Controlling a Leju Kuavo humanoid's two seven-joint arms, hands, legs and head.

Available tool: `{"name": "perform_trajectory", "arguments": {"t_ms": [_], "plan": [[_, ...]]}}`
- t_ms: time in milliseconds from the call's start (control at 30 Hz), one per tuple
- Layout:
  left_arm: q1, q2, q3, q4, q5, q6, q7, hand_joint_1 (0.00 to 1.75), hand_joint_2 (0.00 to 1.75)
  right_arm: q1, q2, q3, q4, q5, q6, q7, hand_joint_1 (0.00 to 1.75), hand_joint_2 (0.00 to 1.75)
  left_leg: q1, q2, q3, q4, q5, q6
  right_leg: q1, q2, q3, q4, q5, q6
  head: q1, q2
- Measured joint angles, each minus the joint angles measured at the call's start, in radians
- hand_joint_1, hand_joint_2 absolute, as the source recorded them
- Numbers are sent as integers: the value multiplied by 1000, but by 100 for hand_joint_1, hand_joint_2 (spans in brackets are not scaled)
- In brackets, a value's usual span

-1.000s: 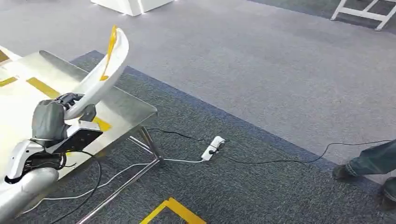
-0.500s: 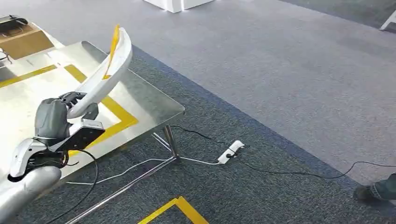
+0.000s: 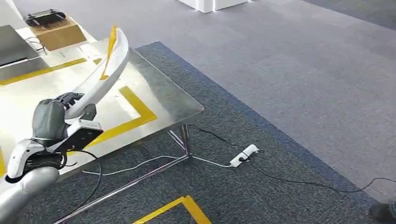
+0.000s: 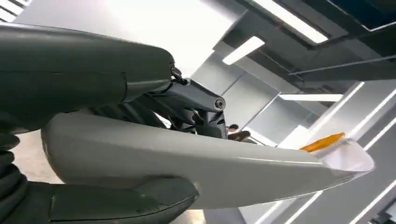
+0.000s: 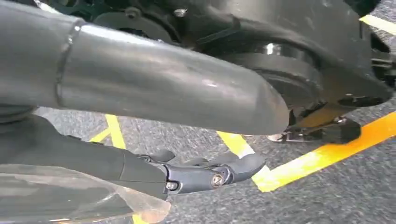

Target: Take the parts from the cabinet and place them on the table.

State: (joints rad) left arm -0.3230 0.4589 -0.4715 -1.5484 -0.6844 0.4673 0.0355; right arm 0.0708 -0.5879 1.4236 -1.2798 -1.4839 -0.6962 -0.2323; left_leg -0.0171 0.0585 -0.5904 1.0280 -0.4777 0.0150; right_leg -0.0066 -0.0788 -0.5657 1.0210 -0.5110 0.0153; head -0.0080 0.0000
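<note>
Steel surface (image 3: pixel 159 95), marked with yellow tape, is sitting at the left of the head view, with a cardboard box (image 3: pixel 58 35) resting at its far end. Left robot hand (image 3: pixel 65 109) is gripping the lower end of a long white part (image 3: pixel 105 77), thumb and fingers wrapped around it, holding it tilted above the surface with its yellow-tipped end pointing up. Right of the surface's leg, a white power strip (image 3: pixel 243 155) is lying on the dark carpet (image 3: pixel 243 191) with its cables. Right robot hand (image 5: pixel 205 172) is hanging over the carpet, fingers stretched out loosely, holding nothing.
</note>
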Motion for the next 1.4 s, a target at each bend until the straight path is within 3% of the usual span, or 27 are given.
{"name": "perform_trajectory", "arguments": {"t_ms": [100, 167, 200, 267, 300, 333, 400, 433, 467, 567, 600, 633, 700, 767, 800, 833, 900, 933, 967, 1100, 1133, 1167, 1200, 1267, 1300, 1333, 1400], "plan": [[2, 3, 1, 0, 0, 0, 0, 175, 175, -1, 0, 2, 0, 0, 0, 0, 0, 0, 4, -31, 8, -18, 10, 16, 0, -29, 9, -7, -8, 17, -3, 0], [-3, 2, 2, 0, 0, 0, 0, 175, 175, -3, 0, 2, 0, 0, 0, 0, 0, 0, 11, -45, 10, -22, 14, 24, -6, 47, -26, 68, -57, 23, 6, 0], [-3, 2, 2, 0, 0, 0, 0, 175, 175, -2, 0, 2, 0, 0, 0, 0, 0, 0, 12, -55, 9, -22, 14, 26, -6, 66, -68, 155, -96, 27, 11, 0], [2, -2, -4, 0, -1, -1, 0, 175, 175, 0, 0, 4, 1, 0, 0, 2, 0, 0, 11, -73, 8, -21, 13, 28, -5, 77, -147, 300, -146, 31, 11, 0], [5, -3, -5, 0, -1, -1, 0, 175, 175, 1, 0, 5, 1, 0, 0, 2, 0, 0, 11, -83, 8, -21, 13, 28, -5, 77, -161, 313, -135, 31, 11, 0], [6, -3, -4, 0, 0, -1, 0, 175, 175, 2, 0, 5, 1, 0, 0, 2, 0, 0, 12, -94, 9, -21, 13, 28, -6, 77, -149, 279, -101, 31, 11, 0], [4, -4, -4, 0, 0, -1, 0, 175, 175, 1, 0, 5, 1, 0, 0, 1, 0, 0, 15, -116, 13, -17, 10, 23, -9, 91, -64, 94, 3, 29, 11, 0], [4, -4, -4, 0, 0, -1, 0, 175, 175, 1, 0, 5, 1, 0, 0, 0, 0, 0, 16, -124, 12, -14, 6, 18, -14, 127, -29, 15, 25, 29, 11, 0], [3, -3, -3, 0, 0, -1, 0, 175, 175, 1, 0, 5, 1, 0, 0, 0, 0, 0, 10, -133, 5, -4, 3, 11, -15, 145, -6, -8, 8, 26, 12, 0], [6, -3, -3, 0, 0, -1, 3, 175, 175, 0, 0, 5, 2, 0, 0, 0, 0, 0, 19, -158, 0, -10, 13, -4, -7, 121, -6, -3, 10, 9, 11, 0], [5, 0, -2, 0, 0, 0, 3, 175, 175, 0, 0, 5, 2, 0, 0, 0, 0, 0, 16, -168, -1, -8, 10, -9, -14, 110, -2, -11, 14, 2, 11, 0], [7, 1, -1, 0, 0, 0, 3, 175, 175, -1, 0, 5, 2, 0, 0, 0, 0, 0, 15, -138, -5, 6, -5, -14, -15, 100, 3, -15, 15, -4, 8, 0], [1, 2, -1, 0, 0, 0, 3, 175, 175, 0, 0, 5, 2, 0, 0, 0, 0, 0, 17, -83, -63, 131, -73, -25, -14, 82, 6, -16, 12, -14, -2, 0], [9, 0, -3, 0, 0, 0, 3, 175, 175, 2, 0, 5, 3, 0, 0, 0, 0, 0, 21, -71, -137, 279, -127, -30, -13, 63, 7, -16, 9, -17, -2, 0], [12, 0, -3, 0, 0, 0, 3, 175, 175, 2, 0, 5, 3, 0, 0, 0, 0, 0, 22, -70, -154, 307, -124, -31, -13, 53, 7, -15, 8, -18, -3, 0], [12, 0, -3, 0, 0, 0, 3, 175, 175, 2, 0, 5, 3, 0, 0, 0, 0, 0, 23, -69, -144, 283, -97, -31, -12, 43, 10, -15, 6, -18, -2, 0], [12, 0, -2, 0, 0, 0, 3, 175, 175, 1, 0, 5, 3, 0, 0, 0, 0, 0, 20, -56, -64, 119, 0, -22, -12, 24, 20, -16, 0, -14, -3, 0], [11, 0, -1, 0, 0, 0, 3, 175, 175, 1, 0, 5, 3, 0, 0, 0, 0, 0, 16, -26, -20, 31, 36, -13, -11, 17, 25, -16, -4, -11, -2, 0], [8, 0, 0, 0, 0, 0, 3, 175, 175, 3, 0, 5, 3, 0, 0, 0, 0, 0, 1, 21, -3, 2, 17, -7, -4, 9, 27, -15, -8, -5, -1, 0], [8, 2, 0, 0, 1, 0, 3, 175, 175, 0, 0, 4, 3, 0, 0, 1, 0, 0, 0, -19, -9, -17, 20, 10, -2, -33, 34, -22, -13, 14, -2, 0], [8, 1, 0, -1, 1, 0, 3, 175, 175, -1, 0, 4, 4, 0, 0, 1, 0, 0, 9, -26, -2, -25, 25, 17, -7, -14, 25, -16, -24, 22, -2, 0], [4, 1, 1, -1, 1, 1, 3, 175, 175, 1, 0, 4, 3, 0, 0, 0, 0, 0, 11, -36, -2, -26, 27, 22, -7, 37, 11, 21, -47, 25, 2, 0], [3, 1, 2, 0, 1, 1, 3, 175, 175, 0, 0, 3, 4, 0, 0, 0, 0, 0, 12, -44, -3, -26, 27, 25, -8, 62, -26, 95, -83, 26, 7, 0], [7, -3, -2, 0, 1, 0, 3, 175, 175, 2, 0, 3, 5, 0, 0, 1, 0, 0, 11, -65, -3, -25, 26, 28, -7, 76, -118, 265, -147, 31, 8, 0], [10, -3, -3, 0, 1, 0, 3, 175, 175, 2, 0, 3, 5, 0, 0, 1, 0, 0, 10, -76, -2, -25, 26, 28, -6, 76, -144, 303, -147, 31, 8, 0], [11, -4, -3, 0, 1, 0, 3, 175, 175, 3, 0, 3, 5, 0, 0, 1, 0, 0, 10, -86, -2, -25, 26, 28, -6, 76, -147, 291, -123, 30, 7, 0], [10, -5, -2, 0, 1, 0, 3, 175, 175, 3, 0, 4, 5, 0, 0, 1, 0, 0, 11, -110, 1, -23, 24, 26, -8, 84, -84, 134, -20, 26, 7, 0]]}}
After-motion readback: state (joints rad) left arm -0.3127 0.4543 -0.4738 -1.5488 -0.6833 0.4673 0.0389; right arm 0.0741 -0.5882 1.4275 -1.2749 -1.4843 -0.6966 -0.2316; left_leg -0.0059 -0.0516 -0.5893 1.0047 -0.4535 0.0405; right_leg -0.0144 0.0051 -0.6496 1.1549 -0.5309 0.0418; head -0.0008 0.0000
